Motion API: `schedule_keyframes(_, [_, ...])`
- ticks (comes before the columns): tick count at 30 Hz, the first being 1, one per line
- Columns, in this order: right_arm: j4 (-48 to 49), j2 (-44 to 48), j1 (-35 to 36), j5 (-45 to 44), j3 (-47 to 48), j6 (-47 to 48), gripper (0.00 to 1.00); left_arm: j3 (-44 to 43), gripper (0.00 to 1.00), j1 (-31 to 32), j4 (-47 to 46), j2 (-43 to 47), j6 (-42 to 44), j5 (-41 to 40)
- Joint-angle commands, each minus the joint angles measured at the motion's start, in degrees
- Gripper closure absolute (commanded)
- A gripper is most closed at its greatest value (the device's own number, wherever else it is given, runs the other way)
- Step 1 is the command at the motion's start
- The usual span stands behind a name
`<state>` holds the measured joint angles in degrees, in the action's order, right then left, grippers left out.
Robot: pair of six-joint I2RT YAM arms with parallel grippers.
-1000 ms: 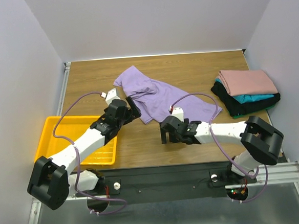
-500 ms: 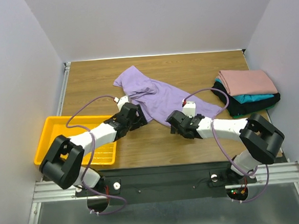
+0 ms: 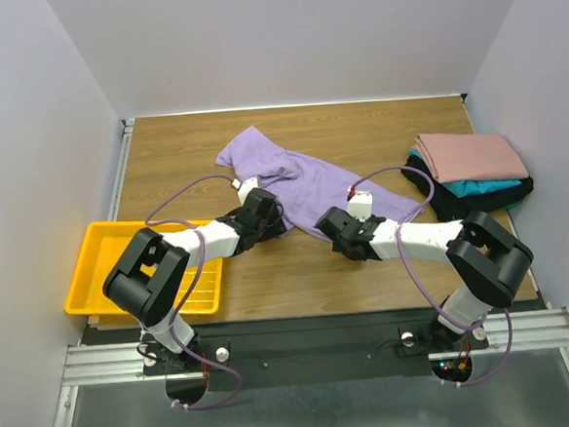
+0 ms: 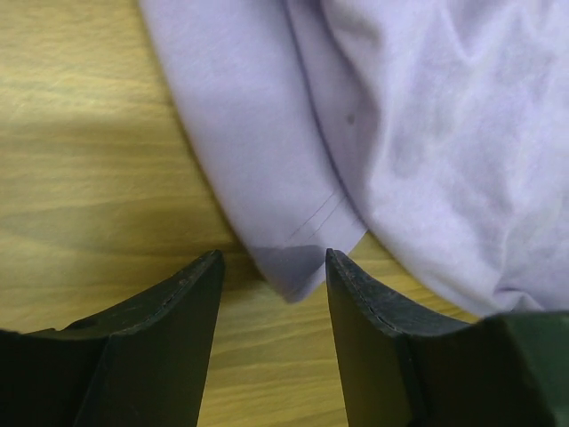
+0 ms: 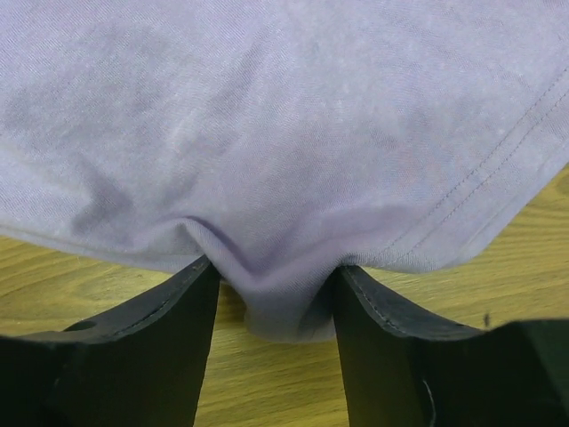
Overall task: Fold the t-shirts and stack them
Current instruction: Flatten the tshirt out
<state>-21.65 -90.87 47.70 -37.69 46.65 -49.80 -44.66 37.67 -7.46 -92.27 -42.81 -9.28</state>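
The lavender t-shirt (image 3: 302,178) lies rumpled and spread across the middle of the table. My left gripper (image 3: 270,219) sits low at its near-left hem. In the left wrist view the gripper (image 4: 274,267) is open, with a corner of the shirt (image 4: 427,133) lying between the fingertips on the wood. My right gripper (image 3: 326,225) is at the near edge of the shirt. In the right wrist view the gripper (image 5: 274,276) is part open, and a fold of the shirt (image 5: 284,107) bulges down between its fingers. Folded pink (image 3: 471,154), teal (image 3: 478,186) and black (image 3: 460,203) t-shirts are stacked at the right.
A yellow plastic tray (image 3: 94,276) sits at the near left edge of the wooden table (image 3: 183,152), under the left arm. White walls close in the table at the back and on both sides.
Both arms reached forward and down to the lavender shirt's near edge. Both grippers have narrowed from wide open, and cloth now lies between each pair of fingers.
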Motion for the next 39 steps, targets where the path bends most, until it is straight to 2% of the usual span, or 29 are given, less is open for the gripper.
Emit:
schedule_keyframes(1, [-1.38, 0.6, -0.15, -2.56, -0.6, -0.38, 0.46, -1.65, 0.39, 0.47, 1.05, -3.7, 0.35, 0.66])
schedule_keyframes(3, [-1.38, 0.87, -0.33, -2.91, -0.77, -0.3, 0.51, -2.27, 0.41, 0.47, 0.7, -4.67, 0.36, 1.1])
schedule_keyframes(5, [-1.47, 1.05, -0.33, -3.18, -0.77, -0.3, 0.57, -3.06, 0.61, 0.65, 0.43, -6.16, 0.62, 1.54])
schedule_keyframes(6, [-1.47, 1.22, -0.42, -3.35, -0.6, -0.21, 0.64, -3.49, 0.9, 0.74, 0.43, -6.78, 0.79, 1.98])
schedule_keyframes(7, [-1.47, 1.4, -0.5, -3.53, -0.42, -0.12, 0.68, -3.67, 1.0, 0.74, 0.43, -6.87, 1.4, 2.24])
schedule_keyframes(10, [-1.47, 3.15, -0.86, -4.66, -0.07, 0.49, 0.8, -3.15, 1.0, 0.74, 1.13, -4.69, 1.85, 1.99])
schedule_keyframes(13, [-1.47, 7.27, -1.56, -6.6, 0.45, 1.46, 0.87, -1.13, 1.0, 0.91, 2.54, 2.69, 1.85, -1.0])
schedule_keyframes(15, [-1.55, 10.17, -2.61, -7.91, 0.72, 2.16, 0.98, -0.25, 1.0, 0.91, 4.56, 7.52, 1.85, -3.97])
schedule_keyframes(16, [-1.47, 14.1, -3.05, -9.23, 0.81, 3.3, 1.0, 0.54, 1.0, 1.0, 5.26, 12.85, 1.94, -4.86])
schedule_keyframes(21, [-1.82, 27.04, -5.42, -13.72, 3.69, 8.91, 1.0, 0.9, 1.0, 1.61, 9.56, 32.71, 2.29, -9.6])
schedule_keyframes(27, [-2.17, 39.52, -5.52, -18.47, 10.99, 18.4, 1.0, -3.92, 1.0, 1.79, 11.59, 50.13, 5.19, -13.04])
schedule_keyframes(30, [-2.34, 42.95, -5.52, -18.91, 15.65, 21.84, 0.99, -6.83, 1.0, 1.79, 11.68, 54.81, 8.08, -11.99])
schedule_keyframes(35, [-2.61, 46.22, -5.52, -19.52, 22.76, 26.95, 1.0, -13.6, 1.0, 1.79, 11.77, 57.64, 11.25, -11.11])
schedule_keyframes(39, [-3.13, 48.15, -5.52, -20.05, 22.26, 27.04, 1.0, -14.05, 1.0, 1.88, 11.25, 57.64, 11.52, -12.69])
